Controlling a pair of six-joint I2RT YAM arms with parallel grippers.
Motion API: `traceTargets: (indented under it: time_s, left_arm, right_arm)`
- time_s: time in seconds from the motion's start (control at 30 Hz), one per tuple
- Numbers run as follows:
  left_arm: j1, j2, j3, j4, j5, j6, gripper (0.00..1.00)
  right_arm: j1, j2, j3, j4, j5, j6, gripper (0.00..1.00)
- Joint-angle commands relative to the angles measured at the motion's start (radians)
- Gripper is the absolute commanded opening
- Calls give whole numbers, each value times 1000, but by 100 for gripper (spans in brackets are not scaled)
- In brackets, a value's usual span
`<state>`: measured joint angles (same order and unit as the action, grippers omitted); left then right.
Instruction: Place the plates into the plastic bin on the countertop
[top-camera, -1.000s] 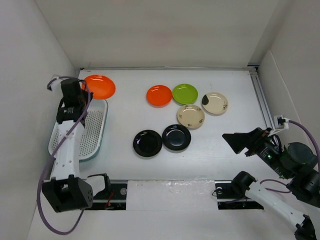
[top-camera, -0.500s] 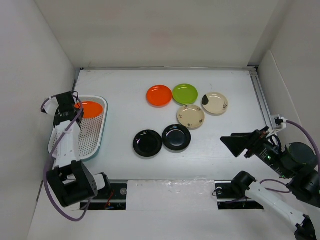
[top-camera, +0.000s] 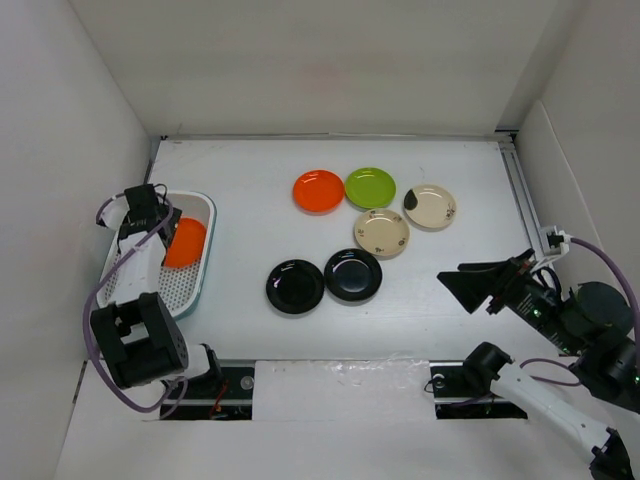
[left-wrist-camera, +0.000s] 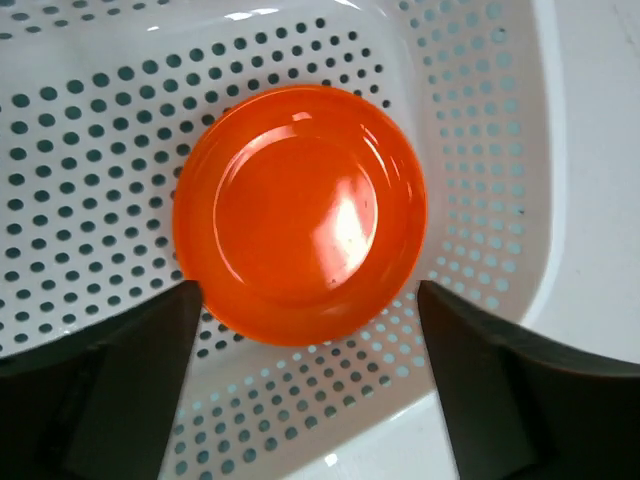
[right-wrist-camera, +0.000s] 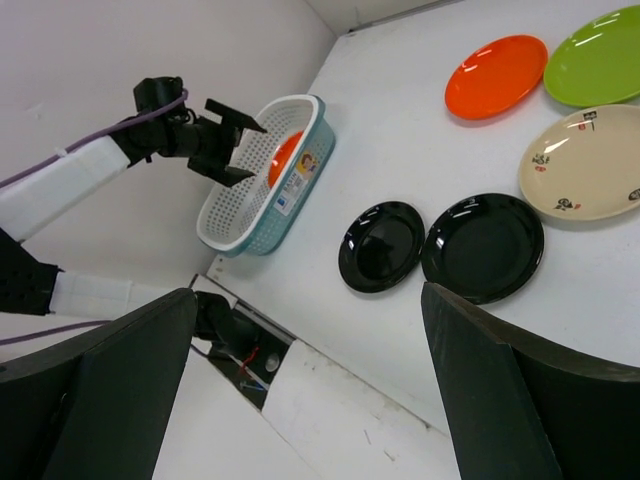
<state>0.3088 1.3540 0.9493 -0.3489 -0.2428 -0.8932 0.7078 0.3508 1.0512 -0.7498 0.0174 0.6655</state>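
An orange plate (top-camera: 184, 243) (left-wrist-camera: 300, 213) lies loose inside the plastic bin (top-camera: 205, 262) (left-wrist-camera: 480, 150) at the left of the countertop (top-camera: 250, 230). It seems to lean against the bin's right wall. My left gripper (top-camera: 158, 220) (left-wrist-camera: 310, 292) hangs just above it, open, its fingers clear of the plate's rim. Out on the countertop lie another orange plate (top-camera: 318, 190), a green one (top-camera: 370, 187), two beige ones (top-camera: 430, 206) (top-camera: 382, 233) and two black ones (top-camera: 295, 286) (top-camera: 353, 275). My right gripper (top-camera: 470, 285) (right-wrist-camera: 310, 297) is open and empty, raised at the near right.
White walls close in the countertop on the left, back and right. A metal rail (top-camera: 525, 200) runs along the right edge. The bin sits tight against the left wall, and the right wrist view shows a label (right-wrist-camera: 291, 188) on its side.
My left gripper carried the orange plate from the back left corner down into the bin, then opened and let it go. The right arm has barely shifted.
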Motion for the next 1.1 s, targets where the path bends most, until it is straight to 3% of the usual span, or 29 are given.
traceTargets:
  time_s: [0.0,0.07,0.13,0.23,0.27,0.33,0.4,0.43,0.53,0.57,0.77,1.07]
  left_arm:
    - [-11,-101,16,1,-1,39,92]
    - [-11,-180,25,17,46,69,100]
    - [-11,-246,25,66,121,131,100]
    - [-20,-328,3,226,435,175,100]
    - [-20,-328,3,226,436,175,100]
    - [-48,-302,3,300,577,175,100]
    - [-144,-241,43,309,504,219,100]
    - [-297,-207,72,309,455,230,100]
    - [-575,-5,244,263,282,252,100]
    - [-609,49,319,263,269,252,100]
    - [-657,388,391,342,283,172,100]
    - [-657,591,419,363,234,82,100]
  right_arm:
    - [-2,30,-2,72,-25,-15,100]
    - [-2,39,-2,81,-25,-15,100]
    - [-2,48,-13,81,-25,-15,100]
    - [-2,48,-33,90,19,-15,100]
    - [-2,59,-33,99,30,-15,100]
    - [-2,59,-45,108,64,-15,100]
    - [-2,85,-54,118,82,-15,100]
    - [-2,94,-54,131,96,-15,100]
    - [-2,142,-54,141,108,-24,100]
    - [-2,151,-45,141,108,-24,100]
    - [-2,162,-45,170,87,-3,100]
    - [-2,162,-45,159,78,-3,100]
